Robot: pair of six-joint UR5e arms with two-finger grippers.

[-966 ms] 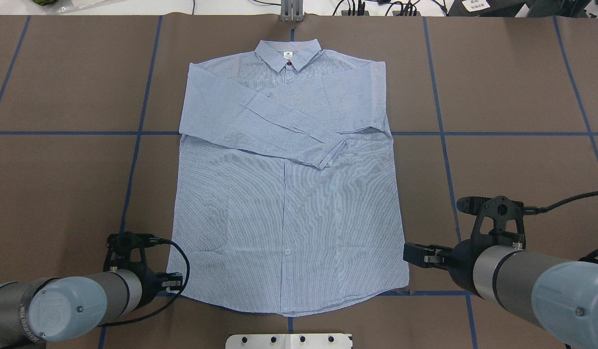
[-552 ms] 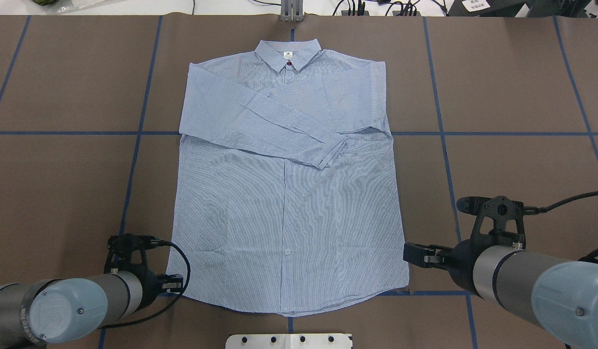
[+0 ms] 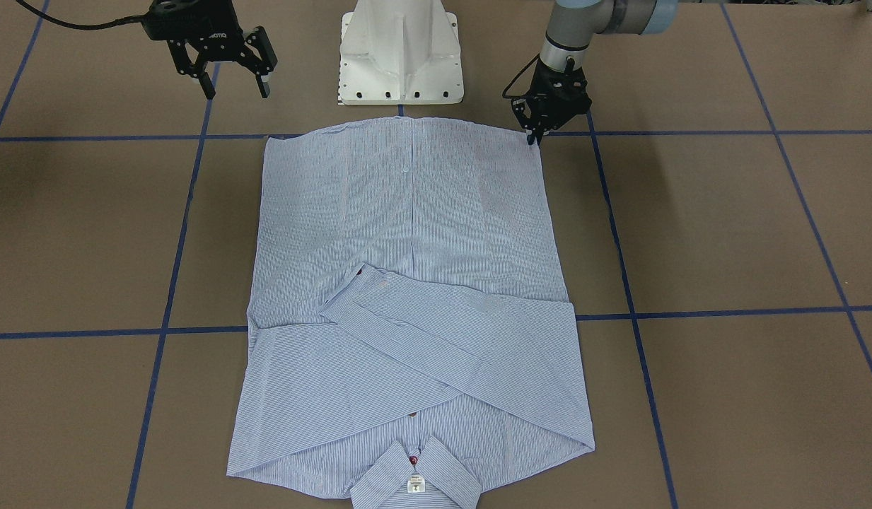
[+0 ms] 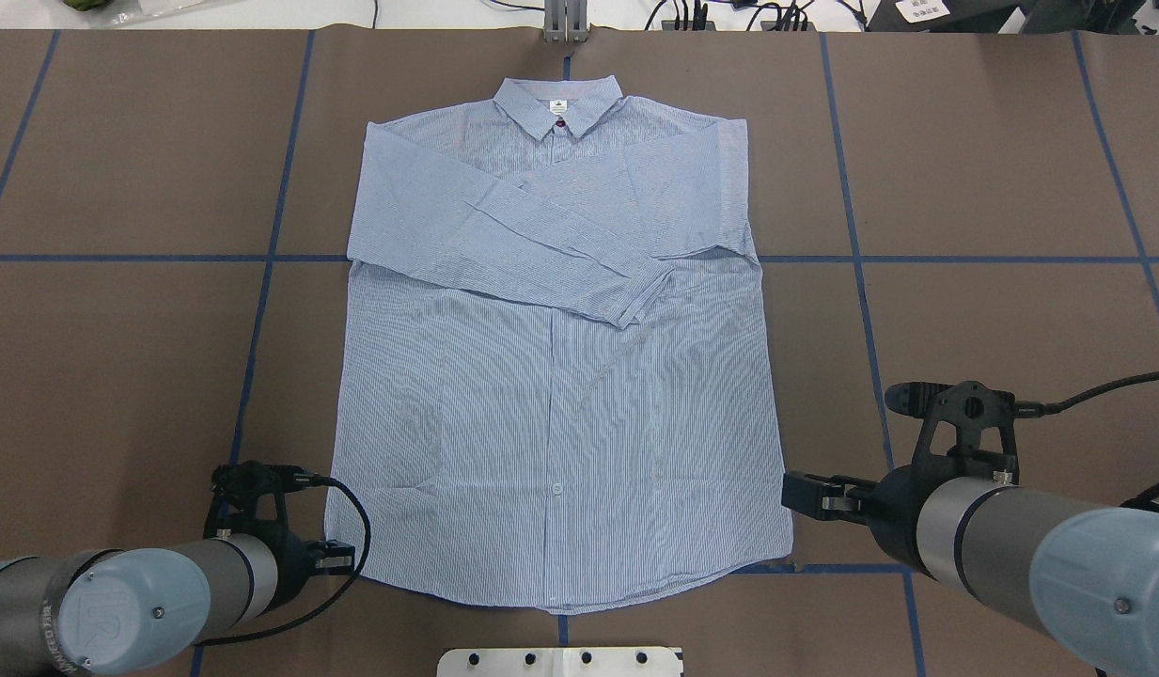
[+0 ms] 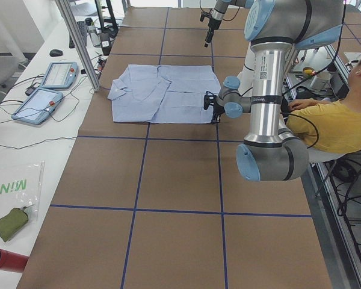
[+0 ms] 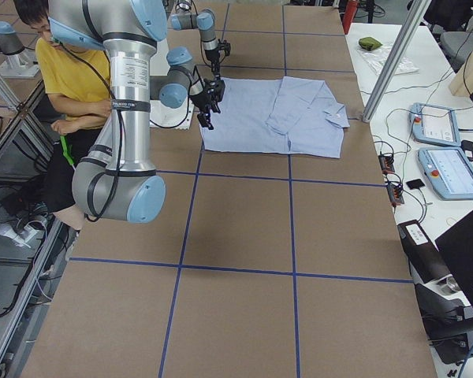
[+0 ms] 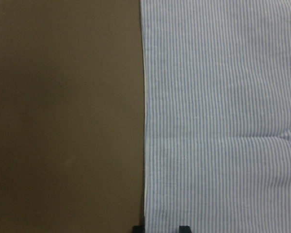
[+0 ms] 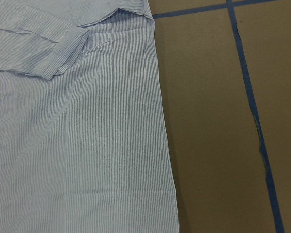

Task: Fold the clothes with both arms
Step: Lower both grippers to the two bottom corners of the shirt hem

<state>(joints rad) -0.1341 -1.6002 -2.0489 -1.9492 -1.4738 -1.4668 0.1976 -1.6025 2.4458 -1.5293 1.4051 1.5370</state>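
Brown table (image 4: pixel 1011 141), blue tape grid (image 4: pixel 1011 258); white side bench (image 5: pixel 18 153).

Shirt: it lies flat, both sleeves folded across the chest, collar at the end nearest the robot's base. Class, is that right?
No. The shirt lies flat, both sleeves folded across the chest, but its collar is at the end farthest from the robot's base; the hem lies nearest it. The exterior front-facing view shows this.

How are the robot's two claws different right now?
The left gripper sits low at the shirt's hem corner, with its fingertips narrowly apart astride the edge. The right gripper hangs higher, beside the shirt, spread wide. Both are black, two-fingered and hold nothing.
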